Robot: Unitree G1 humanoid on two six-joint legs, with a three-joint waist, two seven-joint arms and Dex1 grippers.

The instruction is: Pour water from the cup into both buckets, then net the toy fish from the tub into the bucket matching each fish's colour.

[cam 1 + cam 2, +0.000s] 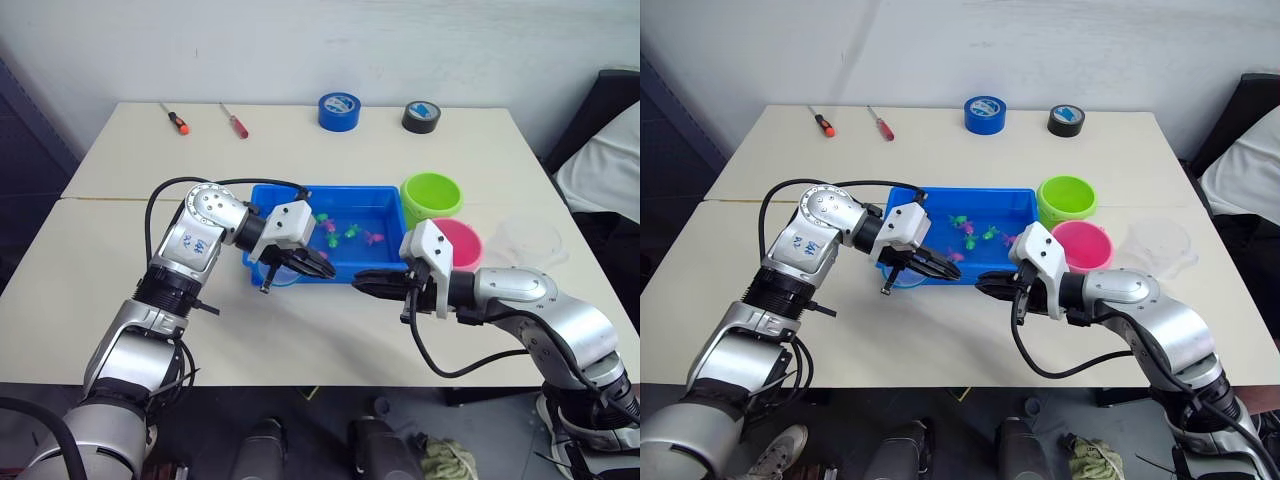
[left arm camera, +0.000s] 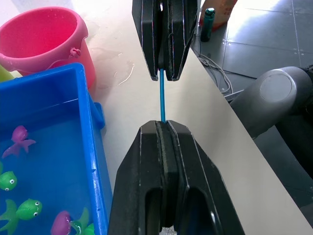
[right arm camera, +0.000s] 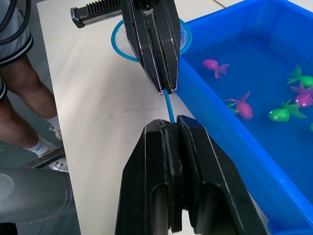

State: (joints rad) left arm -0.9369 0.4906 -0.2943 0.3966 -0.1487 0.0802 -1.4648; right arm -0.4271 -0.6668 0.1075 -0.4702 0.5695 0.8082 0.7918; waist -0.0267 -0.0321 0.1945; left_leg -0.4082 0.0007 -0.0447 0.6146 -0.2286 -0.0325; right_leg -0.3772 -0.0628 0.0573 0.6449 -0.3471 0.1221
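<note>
Right wrist view shows the net (image 3: 146, 36) best: its light blue hoop is held up in the air behind the left gripper, by the near-left corner of the blue tub (image 1: 385, 195), and its thin blue handle (image 3: 168, 105) runs straight between the two grippers. The left gripper (image 1: 308, 263) is clenched on the handle at the hoop end, while the right gripper (image 1: 378, 282) is clenched on it at the free end, so both claws grasp the same rod, close to each other along the tub's near wall.

The net looks very light; its handle looks stiff but slender and probably smooth, so it could twist or slip between flat pads. A hold well back on the handle, away from the hoop, seems best, leaving the hoop free to dip.

Inside the tub, magenta and green toy fish (image 3: 242, 107) float in shallow water toward the middle and right. Just right of the tub stand the lime green bucket (image 1: 431, 195), farther, and the pink bucket (image 1: 462, 243), nearer. The clear cup (image 1: 1160, 243) sits further right. At the table's far edge lie two screwdrivers (image 1: 176, 120), a blue tape roll (image 1: 339, 110) and a black tape roll (image 1: 423, 116).
</note>
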